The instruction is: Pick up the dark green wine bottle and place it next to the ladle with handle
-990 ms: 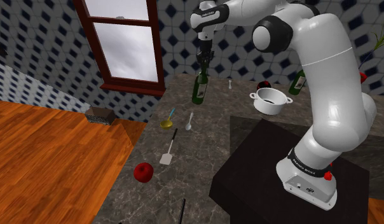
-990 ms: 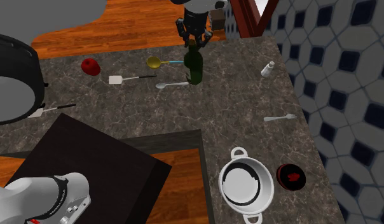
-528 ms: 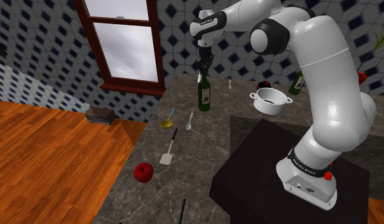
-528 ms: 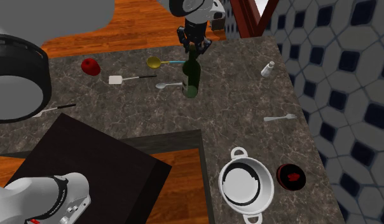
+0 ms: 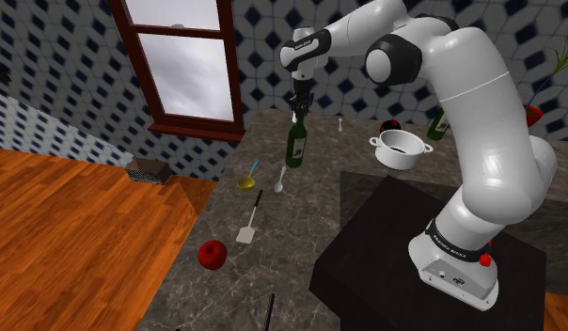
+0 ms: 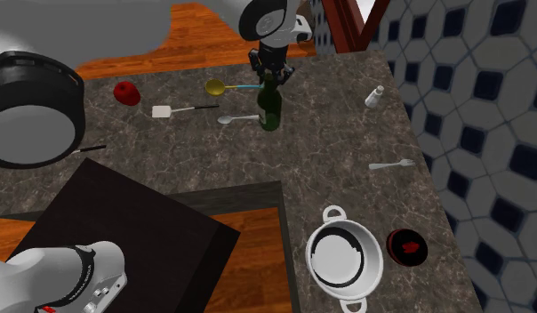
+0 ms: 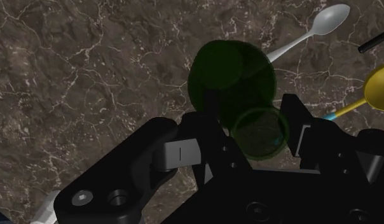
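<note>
Your hand (image 5: 298,100) was clenched on the neck of the dark green wine bottle (image 5: 296,146), fingers either side of its mouth in the wrist view. The bottle leaned a little over the dark stone bench (image 5: 301,235), just beside the white spoon (image 5: 280,181) and near the blue handle tip of the yellow ladle (image 5: 246,181). You could not tell whether its base touched.

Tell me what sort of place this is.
Probably a home kitchen: a dark marbled stone counter, blue-and-white patterned wall tiles, and a white two-handled pot, yellow ladle and silver spoon lying out.
</note>
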`<state>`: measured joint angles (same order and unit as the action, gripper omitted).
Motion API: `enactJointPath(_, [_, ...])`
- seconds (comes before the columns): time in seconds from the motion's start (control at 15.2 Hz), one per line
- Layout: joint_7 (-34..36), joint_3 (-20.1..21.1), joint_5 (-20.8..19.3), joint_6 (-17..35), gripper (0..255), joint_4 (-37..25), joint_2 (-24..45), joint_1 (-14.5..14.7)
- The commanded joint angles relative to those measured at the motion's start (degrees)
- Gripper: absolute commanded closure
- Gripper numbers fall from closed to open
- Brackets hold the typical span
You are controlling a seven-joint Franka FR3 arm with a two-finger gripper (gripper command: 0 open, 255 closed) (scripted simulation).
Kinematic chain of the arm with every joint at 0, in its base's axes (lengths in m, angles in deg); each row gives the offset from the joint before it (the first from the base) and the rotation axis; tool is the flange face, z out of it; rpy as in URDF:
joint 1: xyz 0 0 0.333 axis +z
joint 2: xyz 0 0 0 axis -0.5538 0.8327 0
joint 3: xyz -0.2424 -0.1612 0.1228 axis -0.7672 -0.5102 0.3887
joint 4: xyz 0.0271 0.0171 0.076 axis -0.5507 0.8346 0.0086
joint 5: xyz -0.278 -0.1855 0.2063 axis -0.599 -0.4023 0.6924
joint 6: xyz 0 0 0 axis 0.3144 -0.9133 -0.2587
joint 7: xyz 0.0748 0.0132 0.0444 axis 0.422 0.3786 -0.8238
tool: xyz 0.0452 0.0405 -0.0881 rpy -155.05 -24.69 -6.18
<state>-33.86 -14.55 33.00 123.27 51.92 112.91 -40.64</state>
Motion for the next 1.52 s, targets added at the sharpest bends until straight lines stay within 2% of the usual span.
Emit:
enactJointPath(0.0, [-0.14,0.07,0.12,0.81,255,0.29,0.47,-0.07])
enactJointPath(0.46, [-0.14,0.08,0.12,0.80,255,0.27,0.48,-0.08])
enactJointPath(0.53, [-0.14,0.08,0.12,0.80,0,0.26,0.49,-0.08])
enactJointPath(0.86, [-0.14,0.08,0.12,0.81,0,0.29,0.48,-0.07])
enactJointPath(1.12, [0.40,-0.30,-0.47,-5.46,0,-4.55,-1.06,-0.48])
enactJointPath(1.45, [0.40,-0.30,-0.47,-5.46,0,-4.55,-1.05,-0.48])
